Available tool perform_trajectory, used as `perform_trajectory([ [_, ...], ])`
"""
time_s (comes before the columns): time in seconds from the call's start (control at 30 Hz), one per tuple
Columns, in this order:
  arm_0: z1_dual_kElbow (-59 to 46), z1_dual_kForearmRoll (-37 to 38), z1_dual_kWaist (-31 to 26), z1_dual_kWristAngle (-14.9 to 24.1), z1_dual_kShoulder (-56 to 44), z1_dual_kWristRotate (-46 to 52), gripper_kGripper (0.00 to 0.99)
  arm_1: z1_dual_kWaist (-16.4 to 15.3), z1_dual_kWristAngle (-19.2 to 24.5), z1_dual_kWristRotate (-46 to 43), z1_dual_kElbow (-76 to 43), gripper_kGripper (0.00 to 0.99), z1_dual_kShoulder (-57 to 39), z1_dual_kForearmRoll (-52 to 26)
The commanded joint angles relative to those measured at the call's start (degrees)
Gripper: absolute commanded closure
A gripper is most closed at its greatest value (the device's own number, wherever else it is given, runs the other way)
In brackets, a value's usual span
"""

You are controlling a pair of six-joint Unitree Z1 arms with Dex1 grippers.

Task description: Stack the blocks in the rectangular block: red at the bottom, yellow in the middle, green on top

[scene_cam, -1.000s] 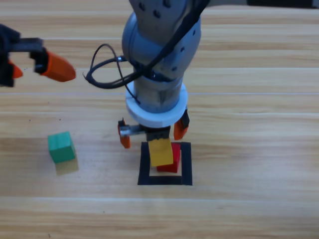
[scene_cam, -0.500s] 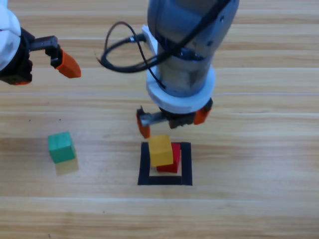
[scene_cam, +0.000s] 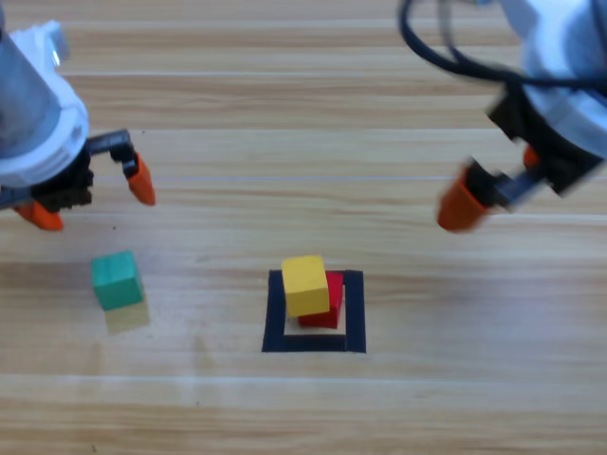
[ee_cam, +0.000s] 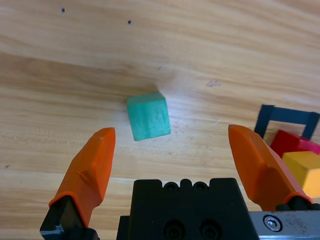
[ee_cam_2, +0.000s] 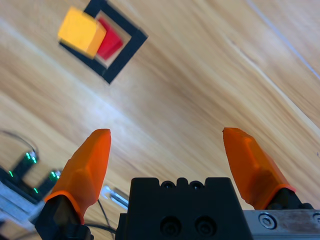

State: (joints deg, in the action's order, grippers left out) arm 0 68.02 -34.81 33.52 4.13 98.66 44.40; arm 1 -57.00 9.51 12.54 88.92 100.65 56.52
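The yellow cube [scene_cam: 304, 283] rests on the red cube [scene_cam: 331, 301] inside the black tape square [scene_cam: 354, 313], shifted left so the red shows on its right. Alone on the table to the left lies the green cube [scene_cam: 117, 280]. My left gripper [scene_cam: 90, 199] hovers open just beyond the green cube; in the left wrist view the green cube [ee_cam: 147, 116] lies ahead between the open jaws of the left gripper [ee_cam: 172, 150]. My right gripper [scene_cam: 498, 180] hangs open and empty at the upper right, away from the stack. The right wrist view shows the yellow cube [ee_cam_2: 81, 31] far off.
The wooden table [scene_cam: 285, 114] carries only the cubes and the tape square. In the left wrist view the tape square [ee_cam: 287, 116], red cube [ee_cam: 290, 142] and yellow cube [ee_cam: 305, 170] sit at the right edge.
The right arm has lifted away from the stack and swung to the upper right, leaving the yellow cube on the red. The left gripper has come down and closer to the green cube.
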Motion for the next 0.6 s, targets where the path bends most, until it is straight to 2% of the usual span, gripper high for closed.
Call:
perform_trajectory([
  [0.03,0.72,-1.49,-1.00,-1.23,6.10,2.80,0.033,7.78,-14.34,-11.31,-8.50,0.001,-4.32,-6.33],
  [0.07,0.72,-1.49,-1.00,-1.31,6.63,3.15,0.033,7.43,-16.98,-12.71,-9.02,0.001,-4.23,-6.33],
  [0.6,-0.69,-0.26,-0.82,-2.37,9.88,4.64,0.033,7.08,-14.96,-12.89,-12.63,0.001,-7.04,-9.76],
])
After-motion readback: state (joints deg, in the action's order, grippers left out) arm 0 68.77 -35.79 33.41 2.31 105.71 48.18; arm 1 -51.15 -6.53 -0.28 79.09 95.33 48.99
